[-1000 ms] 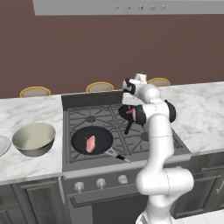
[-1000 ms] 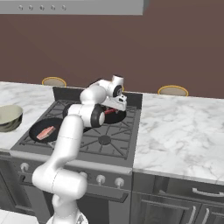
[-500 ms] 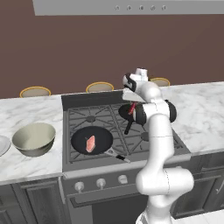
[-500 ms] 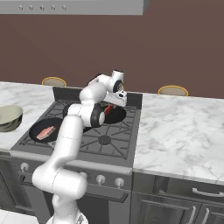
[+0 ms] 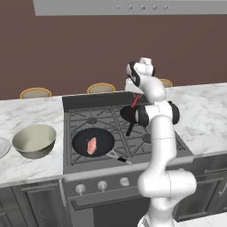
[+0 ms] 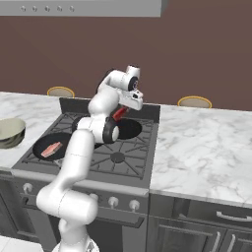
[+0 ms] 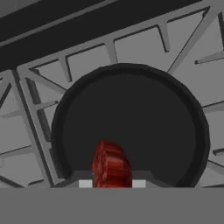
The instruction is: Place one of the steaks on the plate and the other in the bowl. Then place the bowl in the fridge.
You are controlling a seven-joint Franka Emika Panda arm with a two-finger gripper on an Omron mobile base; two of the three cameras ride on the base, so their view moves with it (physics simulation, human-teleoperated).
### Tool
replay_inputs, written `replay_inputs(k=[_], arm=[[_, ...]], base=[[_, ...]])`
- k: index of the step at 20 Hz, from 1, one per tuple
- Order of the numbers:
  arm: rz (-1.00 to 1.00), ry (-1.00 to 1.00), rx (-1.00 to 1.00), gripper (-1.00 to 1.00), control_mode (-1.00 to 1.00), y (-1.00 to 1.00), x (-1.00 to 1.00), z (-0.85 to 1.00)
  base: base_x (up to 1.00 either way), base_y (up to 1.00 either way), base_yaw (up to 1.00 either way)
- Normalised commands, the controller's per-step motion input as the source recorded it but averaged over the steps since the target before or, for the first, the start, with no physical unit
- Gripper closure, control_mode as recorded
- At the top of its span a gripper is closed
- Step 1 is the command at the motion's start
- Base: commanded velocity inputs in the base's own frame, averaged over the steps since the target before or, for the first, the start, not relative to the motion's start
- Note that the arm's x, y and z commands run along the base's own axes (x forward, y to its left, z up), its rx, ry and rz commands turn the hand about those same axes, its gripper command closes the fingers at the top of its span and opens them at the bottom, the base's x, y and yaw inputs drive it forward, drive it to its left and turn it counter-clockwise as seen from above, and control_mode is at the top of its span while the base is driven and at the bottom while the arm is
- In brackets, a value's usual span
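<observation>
At the far left edge of the left base view a sliver of the grey plate lies on the marble counter, and just right of it stands the beige bowl. Further right, on the stove, a black pan holds the paler pink steak. Right of centre, the gripper is clenched on the bright red steak, held clear above a second black pan at the rear burner.

In the right base view the bowl sits at the left edge, the pink steak lies in the near pan, and the red steak hangs under the gripper, above the rear pan. The plate falls outside this frame.

The hand view looks straight down into that rear pan, bare inside, with the red steak pinched at bottom centre over the pan.

Behind the marble runs a brown wall, yellow-rimmed discs along it and a grey hood at the top.
</observation>
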Motion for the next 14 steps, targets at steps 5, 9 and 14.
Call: replay_inputs(k=[5, 9, 14], arm=[[-0.13, -0.08, -0.09, 1.00, -1.00, 0.30, -0.74, 0.24], [-0.07, -0.01, -0.10, 1.00, -1.00, 0.27, -1.00, 0.43], [-0.05, -0.02, -0.04, 1.00, -1.00, 0.19, -1.00, 0.32]], base=[[0.00, 0.00, 0.00], [0.00, 0.00, 0.00], [0.00, 0.00, 0.00]])
